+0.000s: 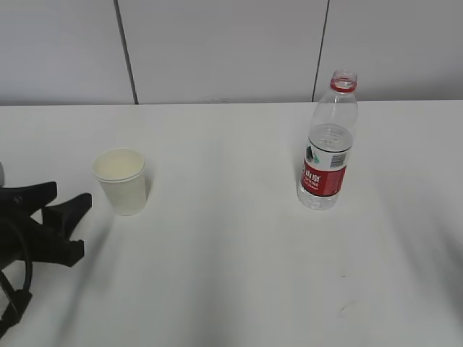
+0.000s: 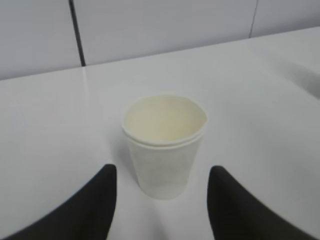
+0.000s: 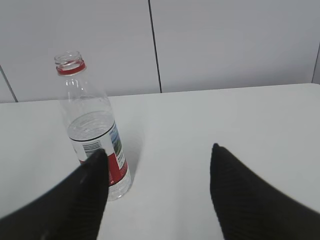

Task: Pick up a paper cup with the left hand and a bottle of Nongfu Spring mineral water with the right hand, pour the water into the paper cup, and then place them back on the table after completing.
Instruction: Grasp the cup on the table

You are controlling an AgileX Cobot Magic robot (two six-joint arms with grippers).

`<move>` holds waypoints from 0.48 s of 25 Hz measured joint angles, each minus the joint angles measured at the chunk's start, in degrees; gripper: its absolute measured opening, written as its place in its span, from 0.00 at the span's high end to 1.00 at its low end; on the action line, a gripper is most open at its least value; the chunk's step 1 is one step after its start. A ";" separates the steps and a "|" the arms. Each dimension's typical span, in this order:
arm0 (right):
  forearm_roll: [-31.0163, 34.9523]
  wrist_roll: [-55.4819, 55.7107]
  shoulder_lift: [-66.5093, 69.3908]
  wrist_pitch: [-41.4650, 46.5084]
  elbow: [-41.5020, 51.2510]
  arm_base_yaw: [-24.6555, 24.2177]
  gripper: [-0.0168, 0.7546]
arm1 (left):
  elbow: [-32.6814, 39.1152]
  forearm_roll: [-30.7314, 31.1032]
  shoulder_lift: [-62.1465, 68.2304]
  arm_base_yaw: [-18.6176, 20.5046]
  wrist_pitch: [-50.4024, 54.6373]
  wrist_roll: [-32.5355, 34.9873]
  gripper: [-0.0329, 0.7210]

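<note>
Exterior view, left to right: my left hand (image 1: 61, 210) sits low at the left edge of the table (image 1: 231, 289), fingers spread wide and holding nothing; the paper cup (image 1: 121, 181) stands upright just beyond the fingertips, apart from them; the bottle (image 1: 329, 144) stands upright on the right half of the table, well apart from the cup, cap off, red ring at the neck, red label around the lower body; the water (image 1: 330, 137) fills it to about mid-height. Left wrist view: cup (image 2: 165, 150) centred ahead of my two dark fingers (image 2: 95, 205), rim uppermost, neither finger touching it. Right wrist view: my right hand (image 3: 160, 165) is spread wide, holding nothing; the bottle (image 3: 92, 130) stands at the left finger (image 3: 80, 200), outside the gap; contact there I cannot tell.
</note>
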 joint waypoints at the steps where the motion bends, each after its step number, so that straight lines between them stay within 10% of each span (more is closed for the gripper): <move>1: 0.00 0.00 0.00 0.00 0.00 0.00 0.36 | -0.06 0.52 2.31 -0.06 -0.70 0.00 0.46; 12: 0.00 0.00 0.00 -0.18 0.00 0.00 0.36 | -0.23 5.14 8.97 -0.06 -1.49 -0.07 0.46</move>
